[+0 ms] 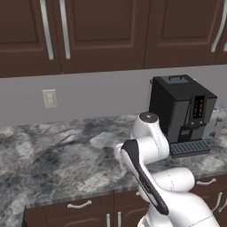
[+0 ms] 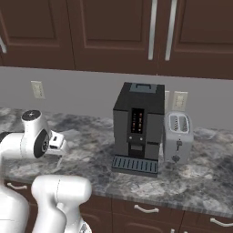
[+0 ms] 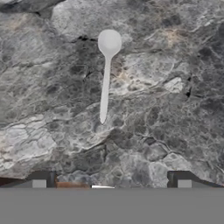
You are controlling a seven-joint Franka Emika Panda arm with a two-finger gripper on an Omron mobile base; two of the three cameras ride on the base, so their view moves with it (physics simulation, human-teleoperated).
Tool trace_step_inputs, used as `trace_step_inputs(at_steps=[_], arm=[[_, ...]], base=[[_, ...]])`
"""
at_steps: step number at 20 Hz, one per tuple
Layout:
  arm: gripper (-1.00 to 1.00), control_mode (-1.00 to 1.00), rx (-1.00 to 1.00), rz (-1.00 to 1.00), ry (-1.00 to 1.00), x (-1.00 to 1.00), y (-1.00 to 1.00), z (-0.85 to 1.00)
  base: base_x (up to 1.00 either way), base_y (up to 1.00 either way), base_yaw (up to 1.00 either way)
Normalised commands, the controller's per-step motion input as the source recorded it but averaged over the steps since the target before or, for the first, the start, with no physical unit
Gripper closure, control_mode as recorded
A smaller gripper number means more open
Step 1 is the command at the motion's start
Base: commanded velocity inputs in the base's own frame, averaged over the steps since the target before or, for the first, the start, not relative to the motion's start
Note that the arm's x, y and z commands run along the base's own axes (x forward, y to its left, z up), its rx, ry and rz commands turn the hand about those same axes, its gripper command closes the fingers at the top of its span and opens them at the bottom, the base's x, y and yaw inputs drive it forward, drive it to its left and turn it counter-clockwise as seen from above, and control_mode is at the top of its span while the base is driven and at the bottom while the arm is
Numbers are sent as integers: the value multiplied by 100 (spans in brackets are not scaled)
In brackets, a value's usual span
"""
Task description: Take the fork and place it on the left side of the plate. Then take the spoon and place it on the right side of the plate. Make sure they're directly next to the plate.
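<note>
A: What can you see from the camera on the hand?

B: I see the spoon [image 3: 106, 74]. It lies flat on the grey marble counter [image 3: 166, 109]. Its little round bowl points to the top of that picture and its thin handle runs down toward the gripper [image 3: 111, 181].

A: What does the spoon look like?

B: It is pale, almost white, and very slim. The handle is straight and gets thin at the end. Nothing touches it.

A: Is the gripper holding anything?

B: No. Its two dark tips stand far apart at the bottom of the hand picture, with bare counter between them. The spoon is apart from them, further up. So the jaws are wide and hold nothing.

A: What do the two base cameras show that the hand camera does not?

B: They show the room. There is a black coffee machine [image 1: 181, 113] on the counter, on the right, by the back wall. The right base view also shows a silver toaster [image 2: 178, 137] just to the right of it. Dark brown cabinets [image 1: 102, 33] hang above. The white arm [image 1: 146, 146] bends over the counter to the left of the coffee machine.

A: Can you find the spoon in those pictures?

B: I cannot tell. The arm is in the way.
</note>
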Motion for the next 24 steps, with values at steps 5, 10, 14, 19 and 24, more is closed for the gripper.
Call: trace_step_inputs(at_steps=[5, 10, 14, 19, 24], arm=[[-100, -100, 0, 0, 0, 41, 2, -32], [-100, -100, 0, 0, 0, 47, 12, -21], [-100, -100, 0, 0, 0, 45, 16, -23], [-100, -100, 0, 0, 2, 36, 17, -36], [-100, -100, 0, -1, 1, 15, 2, -45]], base=[[0, 0, 0], [0, 0, 0], [0, 0, 0], [0, 0, 0], [0, 0, 0]])
